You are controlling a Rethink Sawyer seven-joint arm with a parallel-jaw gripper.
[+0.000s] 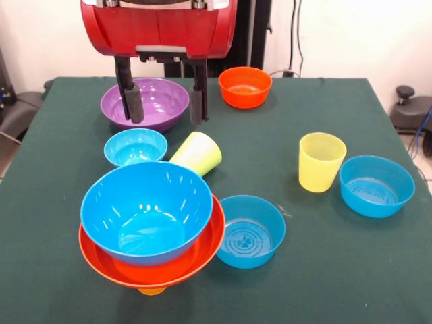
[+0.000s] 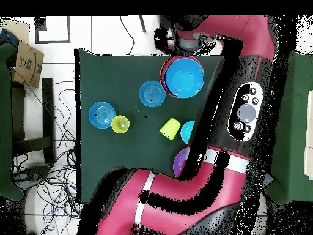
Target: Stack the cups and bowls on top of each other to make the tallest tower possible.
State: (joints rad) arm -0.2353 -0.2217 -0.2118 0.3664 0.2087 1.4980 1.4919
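The tower stands at the front left: a large blue bowl (image 1: pixel 147 210) nested in a wider orange bowl (image 1: pixel 177 270) over an orange cup (image 1: pixel 152 291), of which only the foot shows. My gripper (image 1: pixel 166 119) is open and empty, its black fingers (image 1: pixel 131 98) hanging high near the tower, well short of the large purple bowl (image 1: pixel 156 100) at the back. A lime green cup (image 1: pixel 197 153) lies on its side beside a small blue bowl (image 1: pixel 136 146). A pale yellow ribbed cup (image 1: pixel 321 160) stands upright at the right. In the overhead view the arm hides the gripper; the tower (image 2: pixel 183 76) shows there.
A small orange bowl (image 1: pixel 245 86) sits at the back. One medium blue bowl (image 1: pixel 250 231) touches the tower's right side; another (image 1: pixel 376 185) sits near the right edge, next to the yellow cup. The green table (image 1: pixel 324 270) fills the view.
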